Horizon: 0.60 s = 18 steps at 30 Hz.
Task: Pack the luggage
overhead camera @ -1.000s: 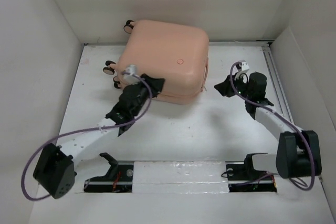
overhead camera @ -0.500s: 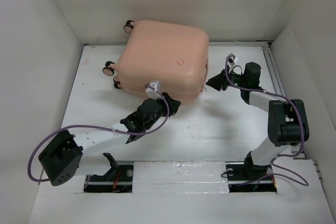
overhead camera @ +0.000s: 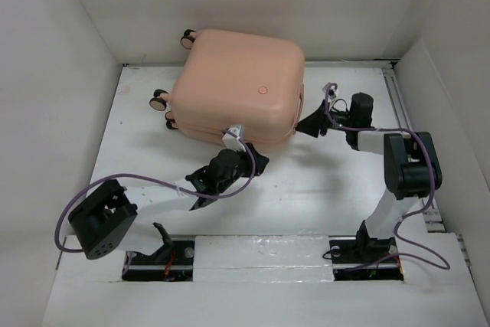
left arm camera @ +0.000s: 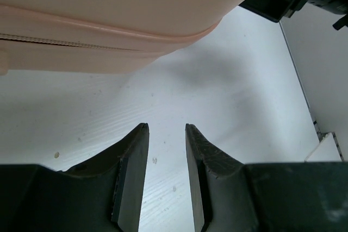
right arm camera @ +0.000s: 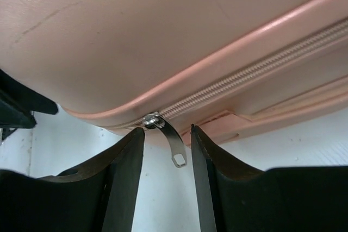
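Luggage (overhead camera: pixel 237 86): closed, flat on the tabletop (overhead camera: pixel 321 181) toward the far wall, wheels (overhead camera: pixel 158 100) off its left end, round logo (overhead camera: pixel 262 90) facing up. Along its right side, a zipper track (right arm camera: pixel 261 74) between the two shell halves, ending at a metal zipper pull (right arm camera: pixel 169 139) close to the near-right corner, dangling down and away from the shell. At that same corner, right jaws: partly open, straddling the pull with one finger on either side, gripping nothing as yet. Just off the luggage's near edge, left jaws: parted by a narrow gap, empty, pointed toward that right corner, shell just ahead and not touching. Judged from this: zipper step in hand, right arm plainly the nearer one to the pull. Calls for closing on the tab, then drawing it along the line of the track, following the luggage's side rather than across it. Some risk of the thin tab slipping free if pinched near its tip.
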Tool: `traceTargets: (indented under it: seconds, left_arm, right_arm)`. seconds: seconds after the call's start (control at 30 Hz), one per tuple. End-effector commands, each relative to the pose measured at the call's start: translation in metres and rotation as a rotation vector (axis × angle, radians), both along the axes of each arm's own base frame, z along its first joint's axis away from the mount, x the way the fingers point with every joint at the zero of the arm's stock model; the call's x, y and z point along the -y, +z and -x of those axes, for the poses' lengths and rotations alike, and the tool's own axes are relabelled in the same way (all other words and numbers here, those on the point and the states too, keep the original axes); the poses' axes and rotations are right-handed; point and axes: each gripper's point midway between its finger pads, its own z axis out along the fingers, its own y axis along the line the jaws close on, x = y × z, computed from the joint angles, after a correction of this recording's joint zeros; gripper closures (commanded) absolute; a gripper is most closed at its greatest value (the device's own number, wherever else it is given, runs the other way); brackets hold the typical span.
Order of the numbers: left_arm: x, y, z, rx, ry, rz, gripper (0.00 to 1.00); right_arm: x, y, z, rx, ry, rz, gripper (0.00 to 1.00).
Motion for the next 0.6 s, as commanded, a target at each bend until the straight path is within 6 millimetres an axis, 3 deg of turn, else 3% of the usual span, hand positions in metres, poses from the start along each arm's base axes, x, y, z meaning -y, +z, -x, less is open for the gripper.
traceTargets:
  seconds: [0.0,0.27,0.37,0.53,0.57]
  left_arm:
    - [0.014,0.030,-0.008,0.064,-0.018,0.060,0.71]
    - [0.020,0.022,-0.013,0.060,-0.021,0.040,0.71]
    - [0.021,0.023,-0.016,0.062,-0.012,0.038,0.71]
    - [0.021,0.020,-0.032,0.064,0.014,0.026,0.72]
    - [0.024,0.022,-0.034,0.067,0.014,0.029,0.72]
  right_arm:
    - [-0.012,0.029,0.000,0.131,0.102,-0.043,0.54]
    - [-0.020,0.023,0.001,0.108,0.135,-0.059,0.54]
    - [-0.021,0.030,0.003,0.131,0.144,-0.076,0.65]
    - [-0.021,0.026,0.013,0.099,0.130,-0.104,1.00]
    - [-0.021,0.030,0.013,0.107,0.118,-0.110,1.00]
